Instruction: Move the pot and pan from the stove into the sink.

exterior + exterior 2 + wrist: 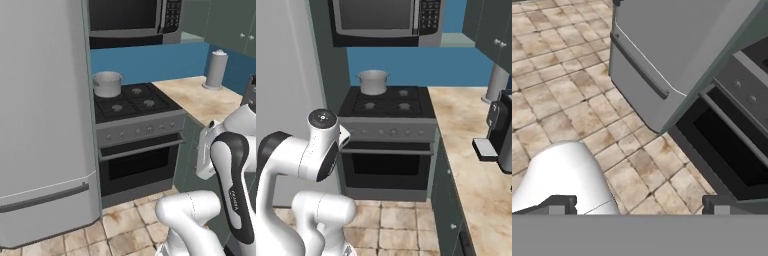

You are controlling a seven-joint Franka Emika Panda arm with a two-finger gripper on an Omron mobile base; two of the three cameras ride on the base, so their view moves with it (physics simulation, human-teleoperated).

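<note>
The silver-grey pot (107, 83) (373, 81) stands upright on the back left burner of the black stove (135, 102) (388, 106). No frame brings the pan or the sink into view. In the hand view my gripper (639, 207) is open, its two dark fingertips (558, 204) far apart with nothing between them. It looks down at the tiled floor, with the stove's oven door and knobs (732, 145) at the right. The arm is folded low in front of the stove, well away from the pot.
A tall grey fridge (40, 125) (677, 45) stands left of the stove. A microwave (132, 20) (386, 20) hangs above it. The beige counter (200, 97) (476, 165) to the right carries a paper towel roll (216, 70) and a dark coffee machine (498, 132).
</note>
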